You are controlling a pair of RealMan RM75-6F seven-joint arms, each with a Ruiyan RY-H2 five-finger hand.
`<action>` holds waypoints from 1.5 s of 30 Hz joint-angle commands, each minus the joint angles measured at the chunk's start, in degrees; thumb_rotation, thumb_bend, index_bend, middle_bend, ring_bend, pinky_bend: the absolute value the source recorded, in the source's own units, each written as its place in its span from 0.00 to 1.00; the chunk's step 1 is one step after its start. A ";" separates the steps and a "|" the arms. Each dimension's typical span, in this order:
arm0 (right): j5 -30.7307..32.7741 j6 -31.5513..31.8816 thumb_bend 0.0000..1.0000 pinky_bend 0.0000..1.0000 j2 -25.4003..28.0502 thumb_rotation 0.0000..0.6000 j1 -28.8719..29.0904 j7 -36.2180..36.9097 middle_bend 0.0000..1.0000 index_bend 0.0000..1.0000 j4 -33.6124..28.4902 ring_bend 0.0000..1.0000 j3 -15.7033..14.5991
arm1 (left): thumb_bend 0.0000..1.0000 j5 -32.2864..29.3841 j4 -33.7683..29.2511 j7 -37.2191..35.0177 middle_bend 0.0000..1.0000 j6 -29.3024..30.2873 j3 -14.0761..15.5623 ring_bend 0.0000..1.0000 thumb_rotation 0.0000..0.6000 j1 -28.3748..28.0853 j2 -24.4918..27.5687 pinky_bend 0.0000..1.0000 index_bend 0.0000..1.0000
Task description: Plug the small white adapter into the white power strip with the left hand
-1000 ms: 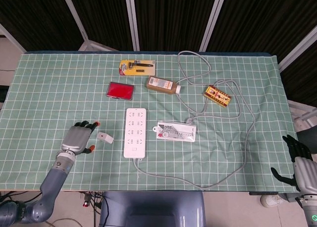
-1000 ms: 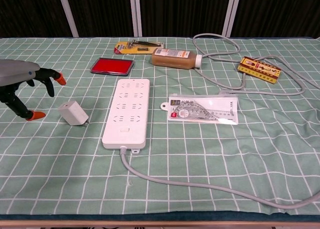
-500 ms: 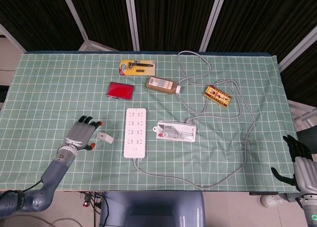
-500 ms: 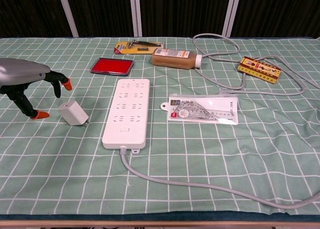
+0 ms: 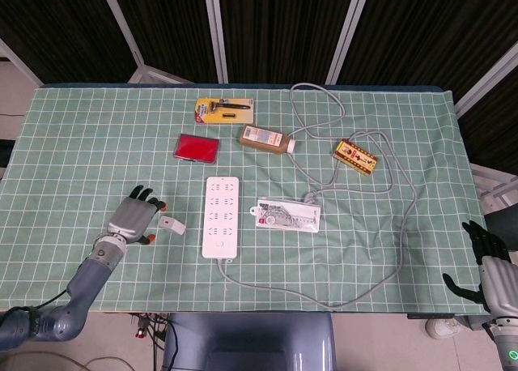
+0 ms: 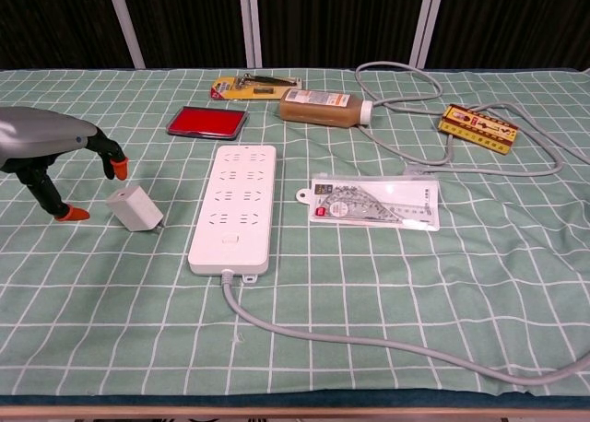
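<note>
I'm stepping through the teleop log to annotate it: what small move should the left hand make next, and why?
Probably ease the left hand a little further toward the small white adapter and close thumb and fingers around it. The hand is open beside the adapter, not touching it, and the adapter lies on the cloth apart from the white power strip.

Red pad [image 5: 196, 147], brown bottle [image 5: 265, 138], razor pack [image 5: 223, 109], ruler set [image 5: 286, 215].

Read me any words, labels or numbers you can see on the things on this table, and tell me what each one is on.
No text can be read.
Bottle: label print too small.
Razor card: print blurred.
Yellow pack: markings too small.
Ruler set: red tag and scale marks too small.
Power strip, adapter, red case: no visible text.
</note>
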 commanded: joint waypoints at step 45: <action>0.15 -0.03 0.34 0.00 0.04 1.00 -0.05 -0.15 0.00 0.00 -0.21 0.00 0.07 | 0.50 3.70 5.90 -5.03 0.53 0.39 -0.20 0.14 1.00 -1.28 -7.74 0.09 0.53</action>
